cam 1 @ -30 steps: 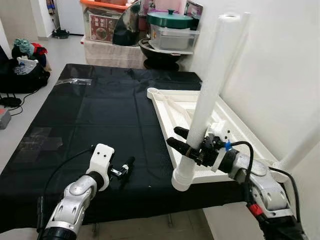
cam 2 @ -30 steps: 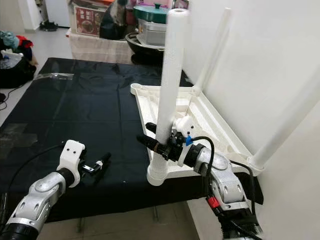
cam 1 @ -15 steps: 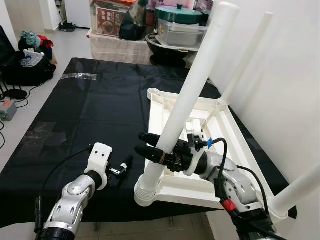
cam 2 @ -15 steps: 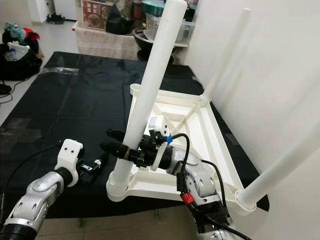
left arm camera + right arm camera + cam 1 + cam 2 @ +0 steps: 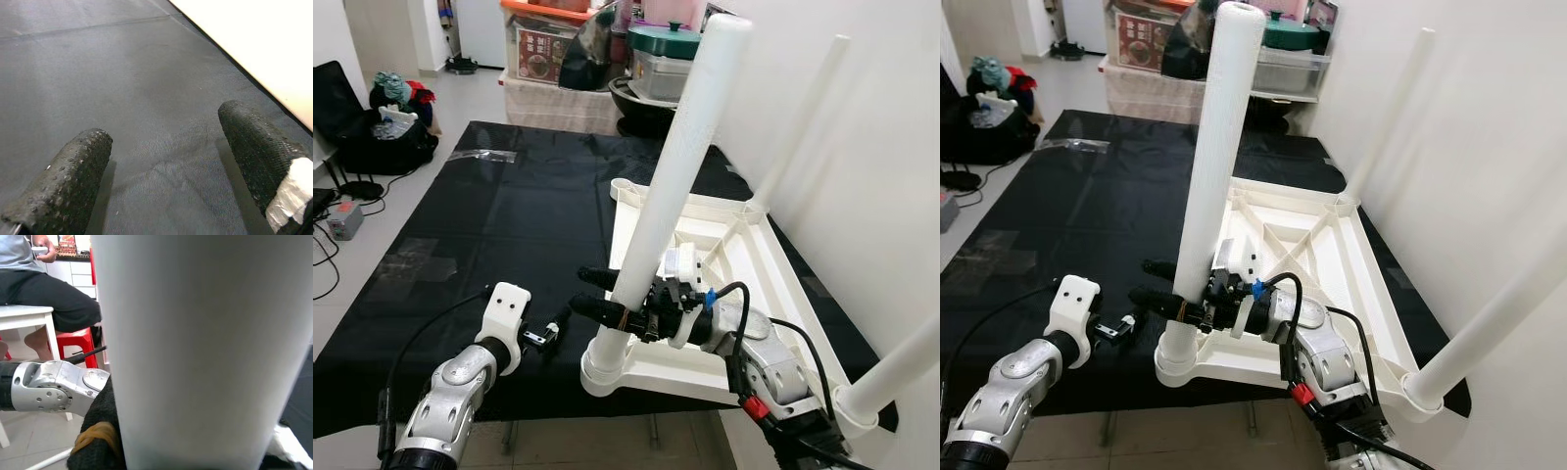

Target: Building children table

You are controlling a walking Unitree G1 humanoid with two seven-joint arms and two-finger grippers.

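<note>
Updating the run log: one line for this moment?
right pincer: shut on table leg | leg: standing in tabletop corner socket | left pincer: open, over black mat

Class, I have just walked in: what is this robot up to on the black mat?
The robot is putting together a small white table that lies upside down on the black mat. Its right gripper is shut on a tall white leg standing in the near corner socket. The left gripper hovers open over the mat.
</note>
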